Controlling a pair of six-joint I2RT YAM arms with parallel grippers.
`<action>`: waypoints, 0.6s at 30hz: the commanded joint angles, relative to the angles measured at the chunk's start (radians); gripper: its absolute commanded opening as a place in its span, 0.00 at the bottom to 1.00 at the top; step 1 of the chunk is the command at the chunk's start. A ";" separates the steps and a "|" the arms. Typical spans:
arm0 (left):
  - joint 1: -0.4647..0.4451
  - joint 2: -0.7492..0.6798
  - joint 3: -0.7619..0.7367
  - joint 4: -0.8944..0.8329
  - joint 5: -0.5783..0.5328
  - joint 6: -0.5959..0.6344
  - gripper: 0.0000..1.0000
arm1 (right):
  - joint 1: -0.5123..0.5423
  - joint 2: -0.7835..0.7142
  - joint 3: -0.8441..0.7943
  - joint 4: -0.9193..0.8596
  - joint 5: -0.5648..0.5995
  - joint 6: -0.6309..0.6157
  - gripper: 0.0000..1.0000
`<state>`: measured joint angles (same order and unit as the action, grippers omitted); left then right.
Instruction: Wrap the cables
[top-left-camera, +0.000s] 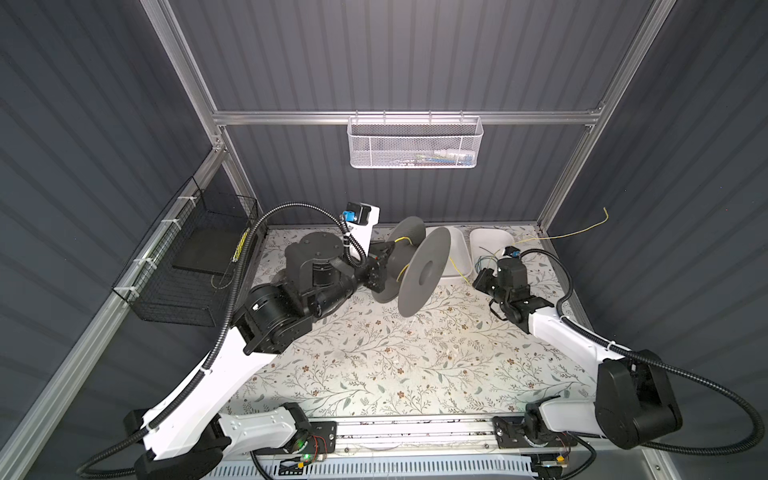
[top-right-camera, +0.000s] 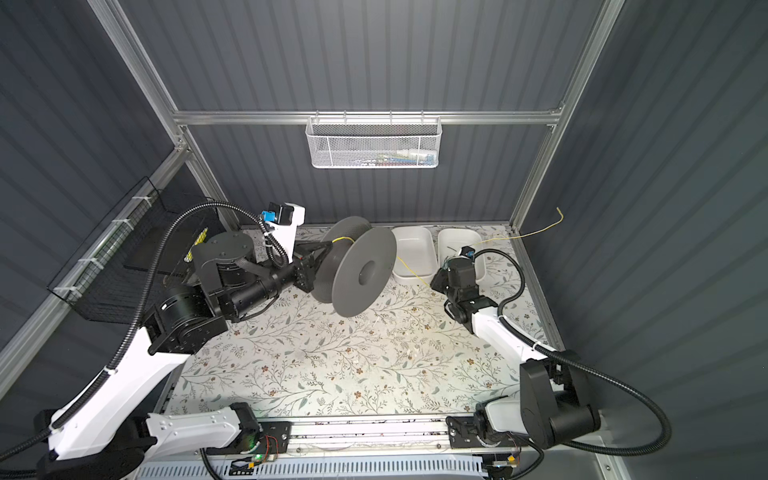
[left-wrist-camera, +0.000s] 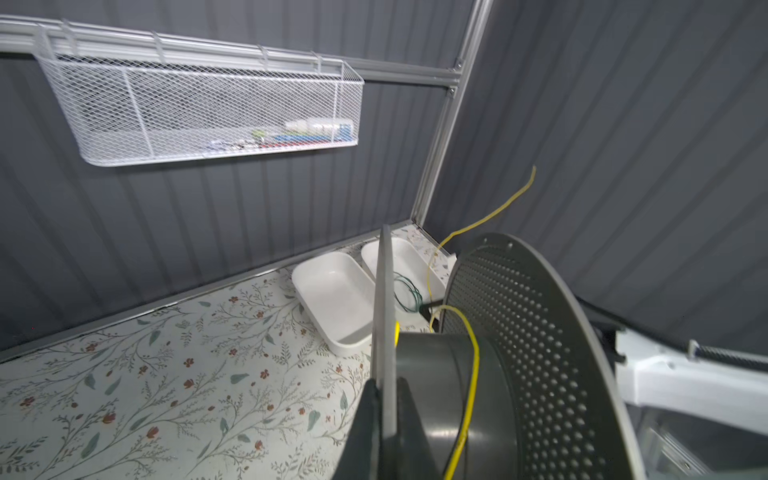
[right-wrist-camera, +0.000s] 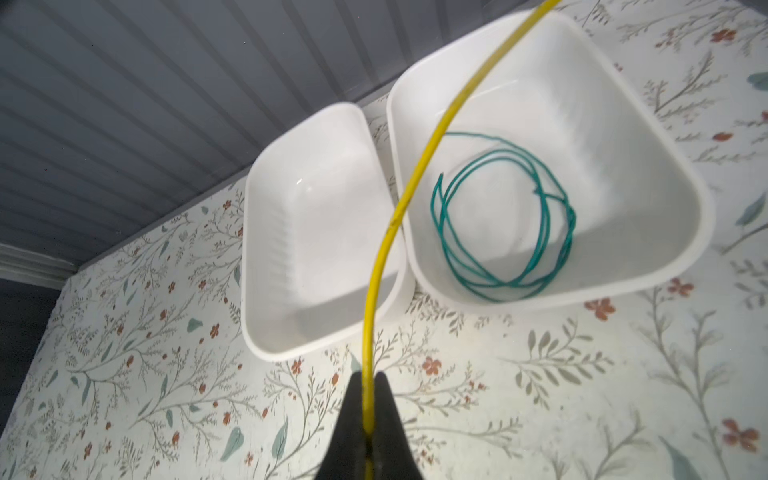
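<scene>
In both top views the left gripper (top-left-camera: 383, 250) clamps the rear flange of the grey spool (top-left-camera: 424, 276); the yellow cable (top-left-camera: 575, 233) trails from the hub toward the right wall. The left wrist view shows cable (left-wrist-camera: 476, 374) wrapped over the hub. In the right wrist view the right gripper (right-wrist-camera: 368, 380) pinches the cable above two white trays (right-wrist-camera: 246, 232), one holding a green wire (right-wrist-camera: 572, 220).

The left arm (top-left-camera: 232, 357) reaches in from the left with its elbow raised and its wrist level. The left gripper (top-left-camera: 385, 250) points toward the middle, jaws closed on one flange of the grey spool (top-left-camera: 424, 272). The right arm (top-left-camera: 569, 336) stretches forward along the right side, wrist bent inward, and the right gripper (right-wrist-camera: 368, 380) pinches the yellow wire (right-wrist-camera: 399, 212) tight.
</scene>
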<state>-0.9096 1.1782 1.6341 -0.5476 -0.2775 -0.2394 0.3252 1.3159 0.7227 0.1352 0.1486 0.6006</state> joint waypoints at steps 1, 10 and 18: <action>0.002 0.030 0.018 0.255 -0.213 -0.036 0.00 | 0.100 -0.062 -0.055 0.044 0.115 0.058 0.00; 0.161 0.075 -0.133 0.381 -0.382 -0.217 0.00 | 0.273 -0.364 -0.202 0.028 0.345 0.144 0.00; 0.179 -0.049 -0.341 0.328 -0.368 -0.261 0.00 | -0.019 -0.416 -0.178 0.157 0.052 0.125 0.00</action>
<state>-0.7456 1.2045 1.3251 -0.2745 -0.5747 -0.4725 0.3836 0.8776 0.5316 0.2066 0.3042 0.7250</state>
